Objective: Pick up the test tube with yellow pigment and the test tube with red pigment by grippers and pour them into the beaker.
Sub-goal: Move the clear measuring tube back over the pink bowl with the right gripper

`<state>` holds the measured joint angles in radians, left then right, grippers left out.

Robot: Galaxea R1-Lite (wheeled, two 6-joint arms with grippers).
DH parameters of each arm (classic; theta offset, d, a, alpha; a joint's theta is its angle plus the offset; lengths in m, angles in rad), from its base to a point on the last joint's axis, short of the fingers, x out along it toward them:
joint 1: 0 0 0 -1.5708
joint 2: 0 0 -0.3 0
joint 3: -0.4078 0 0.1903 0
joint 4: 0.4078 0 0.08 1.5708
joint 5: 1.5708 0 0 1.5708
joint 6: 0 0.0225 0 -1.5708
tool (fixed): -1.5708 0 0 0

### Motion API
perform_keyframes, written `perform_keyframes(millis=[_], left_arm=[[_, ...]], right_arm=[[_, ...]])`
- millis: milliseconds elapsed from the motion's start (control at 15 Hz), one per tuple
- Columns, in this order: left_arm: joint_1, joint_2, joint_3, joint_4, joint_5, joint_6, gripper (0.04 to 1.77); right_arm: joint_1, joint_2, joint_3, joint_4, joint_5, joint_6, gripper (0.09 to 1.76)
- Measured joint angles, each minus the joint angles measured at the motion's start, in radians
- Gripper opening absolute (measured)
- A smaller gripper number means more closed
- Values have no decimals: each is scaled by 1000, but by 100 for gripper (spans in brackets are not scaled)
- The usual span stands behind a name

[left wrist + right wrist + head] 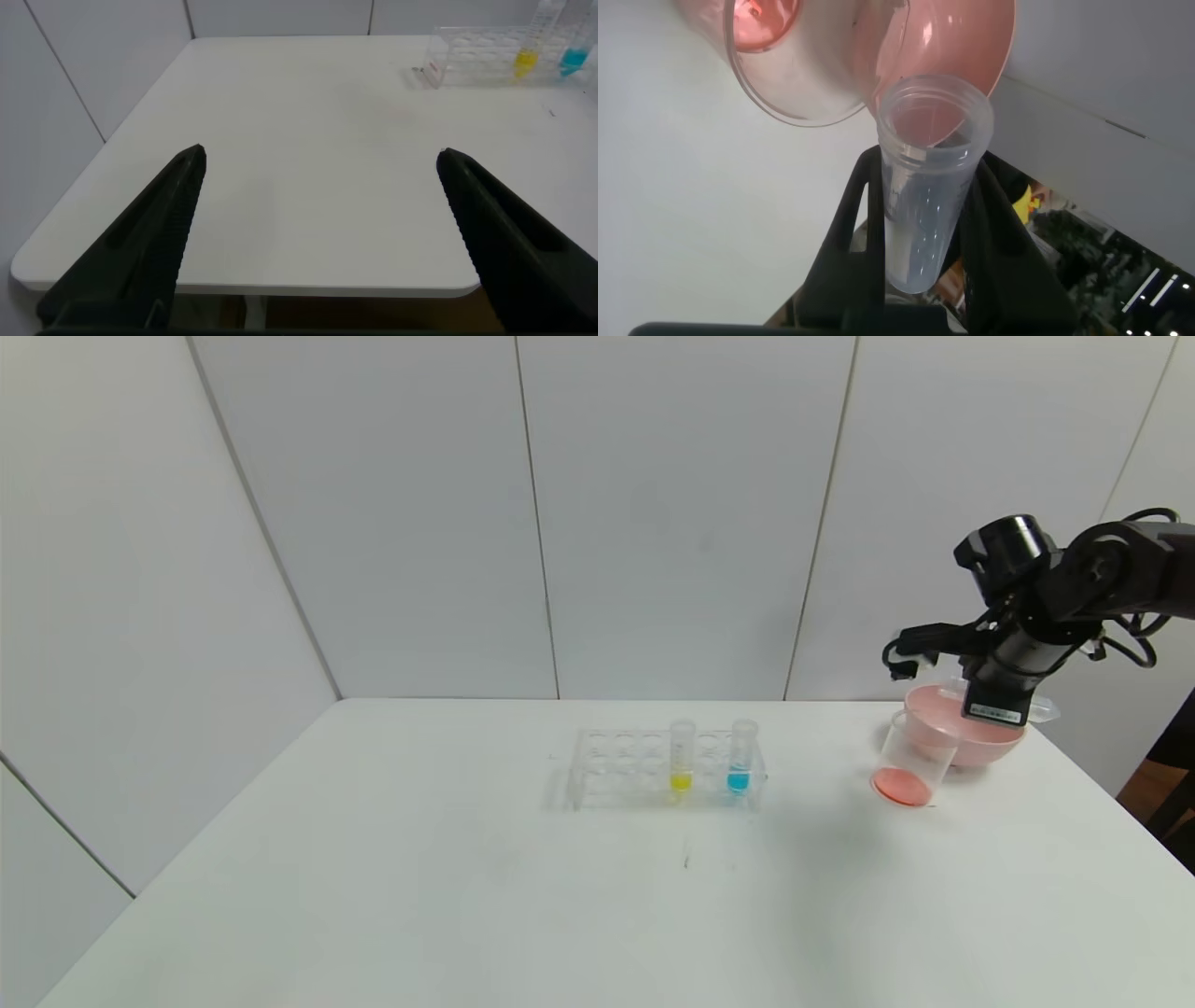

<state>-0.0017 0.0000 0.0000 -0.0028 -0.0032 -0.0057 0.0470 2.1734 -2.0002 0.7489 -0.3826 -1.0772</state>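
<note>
My right gripper [910,653] hangs above the pink bowl at the table's far right. In the right wrist view the right gripper [929,177] is shut on the test tube with red pigment [929,187]. The tube looks clear inside, and its open mouth is tipped toward the beaker [775,56]. The beaker [915,761] leans against the bowl with red liquid at its bottom. The test tube with yellow pigment [682,756] stands upright in the clear rack [616,765] at mid-table. My left gripper [320,154] is open and empty in front of the table's near edge, far from the rack.
The pink bowl [971,733] sits right behind the beaker near the back right corner. A blue-tipped tube [740,758] stands in the rack beside the yellow one. The table's right edge [1120,812] is close to the bowl.
</note>
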Motion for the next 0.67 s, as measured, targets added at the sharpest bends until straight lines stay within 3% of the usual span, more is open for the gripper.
perform_keyframes(millis=[400,667], left_arm=[[0,0,0,0,0,0,176],[0,0,0,0,0,0,176]], right_arm=[[-56,-67,0,-12,409,208,52],[-130,-85,0,-158,620,431,52]])
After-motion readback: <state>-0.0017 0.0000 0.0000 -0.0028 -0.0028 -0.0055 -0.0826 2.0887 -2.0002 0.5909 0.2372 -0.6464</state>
